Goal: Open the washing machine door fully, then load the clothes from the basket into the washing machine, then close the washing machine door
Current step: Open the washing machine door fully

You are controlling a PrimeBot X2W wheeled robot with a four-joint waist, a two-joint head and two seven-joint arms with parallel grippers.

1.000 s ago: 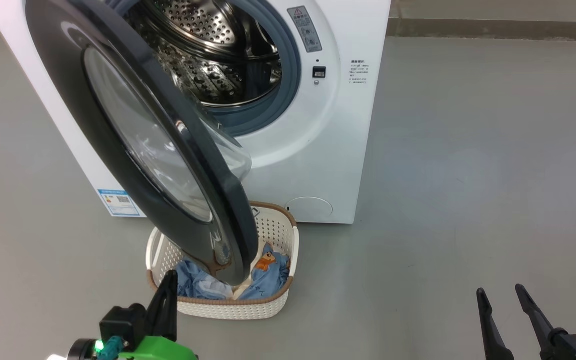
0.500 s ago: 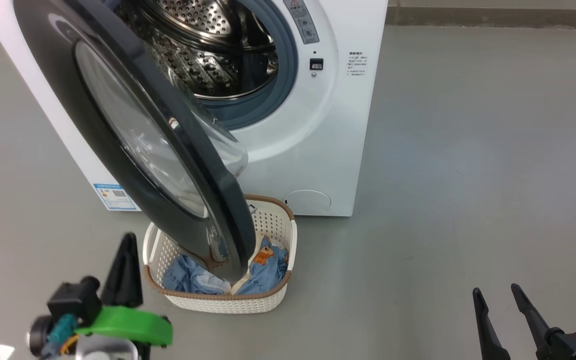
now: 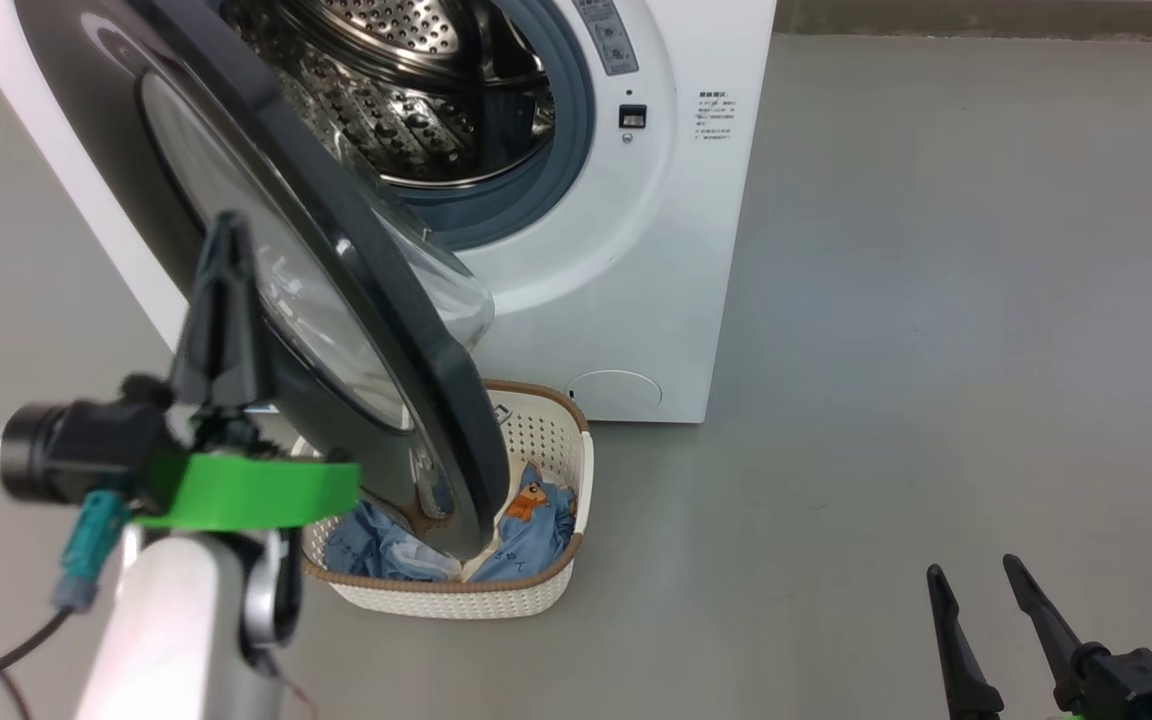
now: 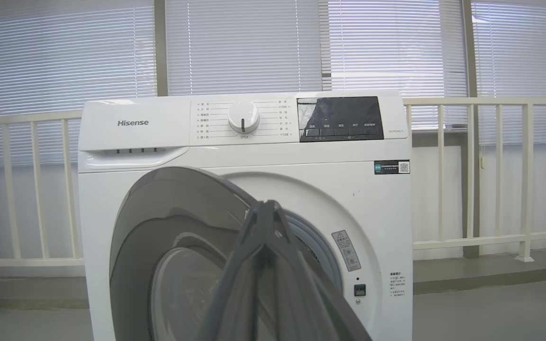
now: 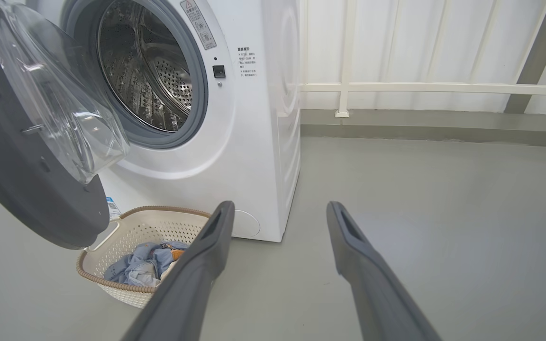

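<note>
Glossy black plastic rings the round glass washing machine door (image 3: pixel 441 430), which in the head view stands half swung out from the big white front-loading washing machine (image 3: pixel 656 280). It overhangs the cream perforated plastic basket (image 3: pixel 576 470) at the machine's foot and hides the middle of the light blue printed clothes (image 3: pixel 536 520) inside. The left gripper (image 3: pixel 226 235), fingers pressed together, is raised before the door's outer face, likely to swing it fully open; contact cannot be told. The right gripper (image 3: pixel 973 570), fingers apart and empty, waits well right of the machine.

In the left wrist view, the shut fingers (image 4: pixel 266 222) cover the door's free edge.

In the right wrist view, the gripper's left finger blocks the basket's right side.
</note>
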